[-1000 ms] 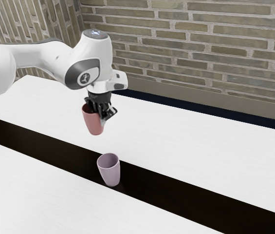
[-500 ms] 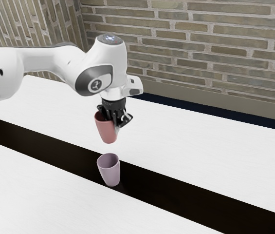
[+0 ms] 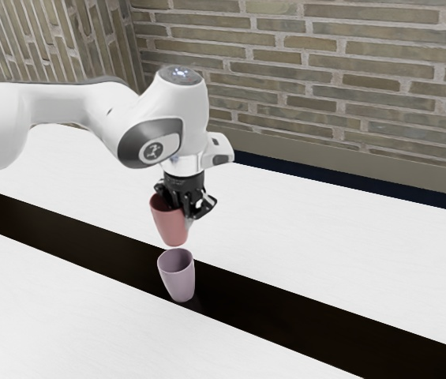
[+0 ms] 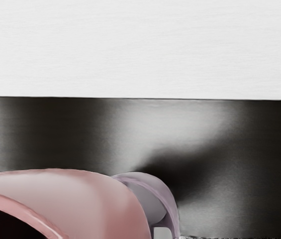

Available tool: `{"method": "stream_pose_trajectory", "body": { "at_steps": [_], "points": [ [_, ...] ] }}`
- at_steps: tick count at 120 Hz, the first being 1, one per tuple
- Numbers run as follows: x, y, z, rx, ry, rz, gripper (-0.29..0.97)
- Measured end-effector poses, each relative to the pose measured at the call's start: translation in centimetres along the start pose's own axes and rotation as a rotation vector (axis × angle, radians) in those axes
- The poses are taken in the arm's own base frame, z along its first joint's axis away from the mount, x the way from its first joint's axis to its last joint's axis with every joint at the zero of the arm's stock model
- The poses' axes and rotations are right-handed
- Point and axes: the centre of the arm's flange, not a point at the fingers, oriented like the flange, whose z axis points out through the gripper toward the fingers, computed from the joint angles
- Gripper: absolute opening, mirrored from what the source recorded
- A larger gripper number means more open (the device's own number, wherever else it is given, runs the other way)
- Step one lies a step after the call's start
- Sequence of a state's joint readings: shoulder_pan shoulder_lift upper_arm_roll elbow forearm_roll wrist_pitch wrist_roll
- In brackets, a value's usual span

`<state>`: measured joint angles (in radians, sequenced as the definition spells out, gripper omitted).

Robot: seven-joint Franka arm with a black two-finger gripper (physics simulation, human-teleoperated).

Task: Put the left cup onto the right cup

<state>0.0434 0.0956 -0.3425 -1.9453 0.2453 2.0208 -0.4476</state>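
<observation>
Pink cup is held in the air by the gripper, whose black fingers are clamped on the cup wall near the rim, so the gripper is closed on the pink cup. The cup hangs mouth up and slightly tilted, with its base toward the exterior view's right. The base sits just above the open mouth of the mauve cup; whether the two touch cannot be determined.

The mauve cup stands upright on the black strip that crosses the white table.

The arm enters from the exterior view's left and bends down over both cups. A brick wall stands behind the table.

Wrist view: the pink cup lies close under the hand, with the mauve cup partly hidden behind it on the black strip.
</observation>
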Motion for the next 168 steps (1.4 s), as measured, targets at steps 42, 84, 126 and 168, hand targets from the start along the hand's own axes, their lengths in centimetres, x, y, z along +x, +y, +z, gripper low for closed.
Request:
{"method": "stream_pose_trajectory", "body": {
  "at_steps": [42, 84, 126, 168],
  "points": [
    [-1.0, 0.7, 1.6, -0.012, -0.024, -0.077, -0.1],
    [-2.0, 0.6, 2.7, -0.02, -0.029, -0.128, -0.1],
    [-1.7, 0.0, 3.2, -0.028, -0.028, -0.165, -0.1],
    [-1.4, -0.1, 4.0, -0.032, -0.031, -0.175, -0.1]
  ]
}}
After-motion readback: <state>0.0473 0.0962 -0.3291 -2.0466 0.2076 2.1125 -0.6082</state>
